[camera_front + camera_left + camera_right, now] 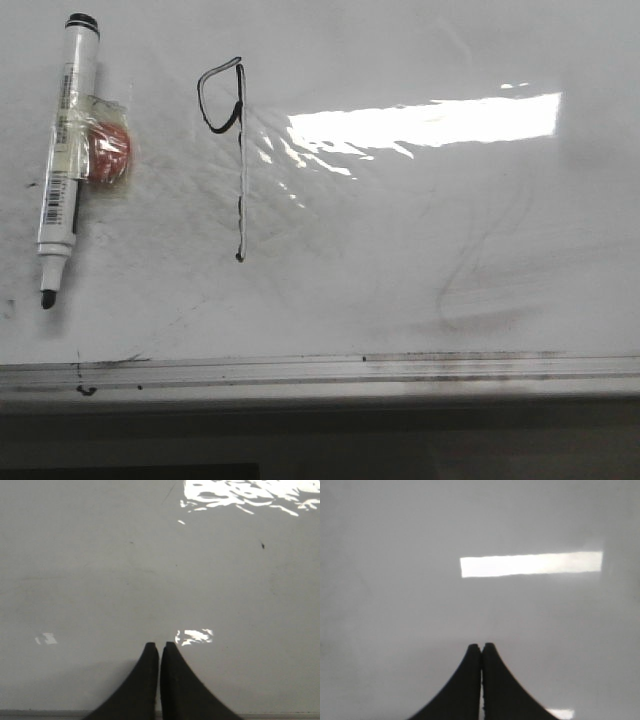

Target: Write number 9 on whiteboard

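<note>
Number 9 [237,150]: you have it drawn in black on the left-centre of the whiteboard [450,260], a small angular loop on top and a long straight stem running down towards the bottom rail [330,370].
Marker [64,150]: you'll see it lying on the board to the left of the figure and apart from it, black cap away from the rail, bare tip towards it; clear tape straps a small orange-red piece [108,152] to its right side.
Board surface: your front view shows grey smears at the lower right and a bright strip of glare to the right of the loop.
Left gripper [159,647]: your left wrist view shows both black fingers pressed together with nothing between them, over bare board.
Right gripper [481,647]: fingers likewise pressed together and empty, over plain board with a bar of glare.
</note>
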You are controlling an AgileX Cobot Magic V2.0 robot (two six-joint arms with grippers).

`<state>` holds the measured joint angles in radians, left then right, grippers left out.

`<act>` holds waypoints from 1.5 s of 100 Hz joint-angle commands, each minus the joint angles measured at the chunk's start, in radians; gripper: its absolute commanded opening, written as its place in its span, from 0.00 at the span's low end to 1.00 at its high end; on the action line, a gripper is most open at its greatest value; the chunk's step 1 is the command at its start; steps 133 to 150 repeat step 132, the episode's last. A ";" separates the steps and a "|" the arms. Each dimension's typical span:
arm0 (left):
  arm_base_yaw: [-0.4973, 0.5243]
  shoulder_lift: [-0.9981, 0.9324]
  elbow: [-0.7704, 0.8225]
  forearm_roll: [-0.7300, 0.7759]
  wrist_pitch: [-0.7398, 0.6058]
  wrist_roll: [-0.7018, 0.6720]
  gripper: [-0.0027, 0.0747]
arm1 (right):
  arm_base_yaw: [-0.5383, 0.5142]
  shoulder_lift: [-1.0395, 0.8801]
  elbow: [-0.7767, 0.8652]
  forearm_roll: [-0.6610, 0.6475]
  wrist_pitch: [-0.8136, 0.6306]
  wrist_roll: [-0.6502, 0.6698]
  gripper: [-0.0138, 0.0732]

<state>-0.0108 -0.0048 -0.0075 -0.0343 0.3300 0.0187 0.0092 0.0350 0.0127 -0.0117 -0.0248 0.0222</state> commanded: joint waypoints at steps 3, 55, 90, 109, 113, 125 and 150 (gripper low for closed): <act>0.001 -0.027 0.041 -0.009 -0.045 -0.012 0.01 | -0.043 -0.016 0.009 -0.012 0.025 0.001 0.08; 0.001 -0.027 0.041 -0.009 -0.045 -0.012 0.01 | -0.100 -0.068 0.011 -0.008 0.329 -0.068 0.08; 0.001 -0.027 0.041 -0.009 -0.045 -0.012 0.01 | -0.100 -0.068 0.011 -0.008 0.329 -0.068 0.08; 0.001 -0.027 0.041 -0.009 -0.045 -0.012 0.01 | -0.100 -0.068 0.011 -0.008 0.329 -0.068 0.08; 0.001 -0.027 0.041 -0.009 -0.045 -0.012 0.01 | -0.100 -0.068 0.011 -0.008 0.329 -0.068 0.08; 0.001 -0.027 0.041 -0.009 -0.045 -0.012 0.01 | -0.100 -0.068 0.011 -0.008 0.329 -0.068 0.08; 0.001 -0.027 0.041 -0.009 -0.045 -0.012 0.01 | -0.100 -0.068 0.011 -0.008 0.329 -0.068 0.08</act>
